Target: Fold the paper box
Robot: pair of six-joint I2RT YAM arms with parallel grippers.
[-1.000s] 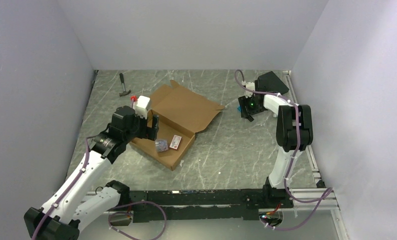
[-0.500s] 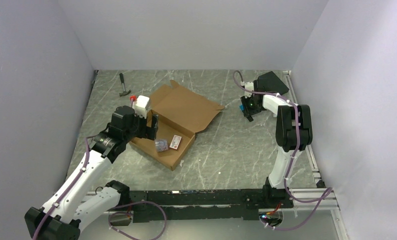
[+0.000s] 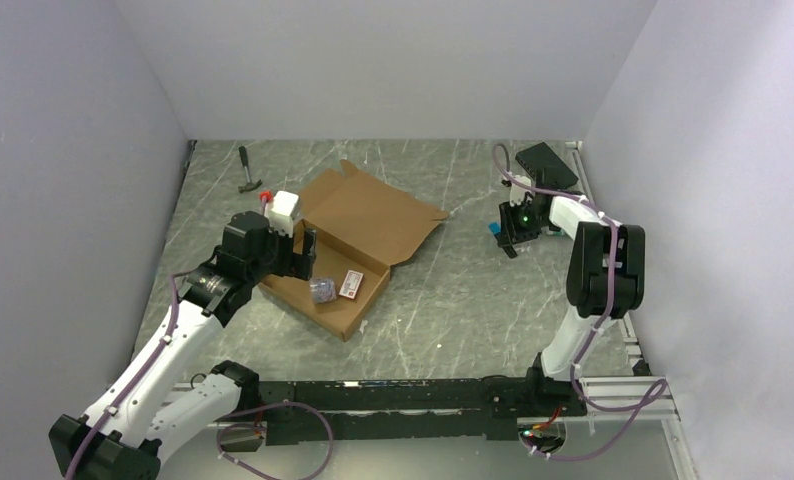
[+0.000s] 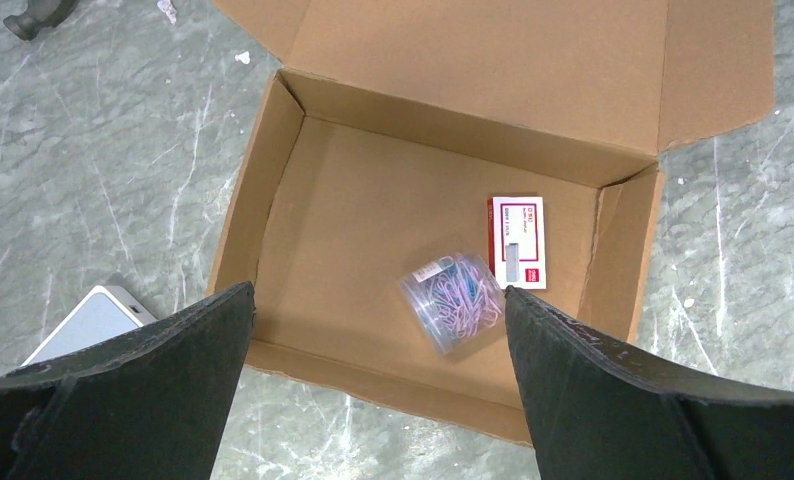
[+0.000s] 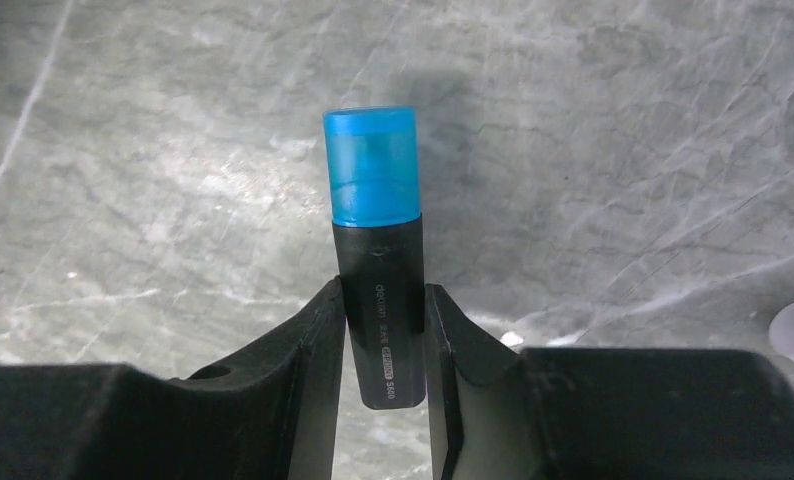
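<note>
While the right end effector (image 5: 385, 330) clamps a highlighter (image 5: 371, 165) (likely packing before folding), the left end effector (image 4: 378, 330) hangs spread over the paper box (image 4: 353, 220); next, carry it across.

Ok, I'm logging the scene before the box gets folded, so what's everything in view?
paper box: 1, brown, open, left-centre of the table
paper clip tub: 1, clear, inside the paper box
small carton: 1, red and white, inside the paper box, beside the tub
hammer: 1, dark, far left of the table
flat white object: 1, white, on the table beside the paper box, partly hidden
black box: 1, black, far right corner
highlighter: 1, black with a blue cap, between the right gripper's fingers
table: 1, grey marbled
left gripper: 1, black, open above the paper box
right gripper: 1, black, shut on the highlighter
</note>
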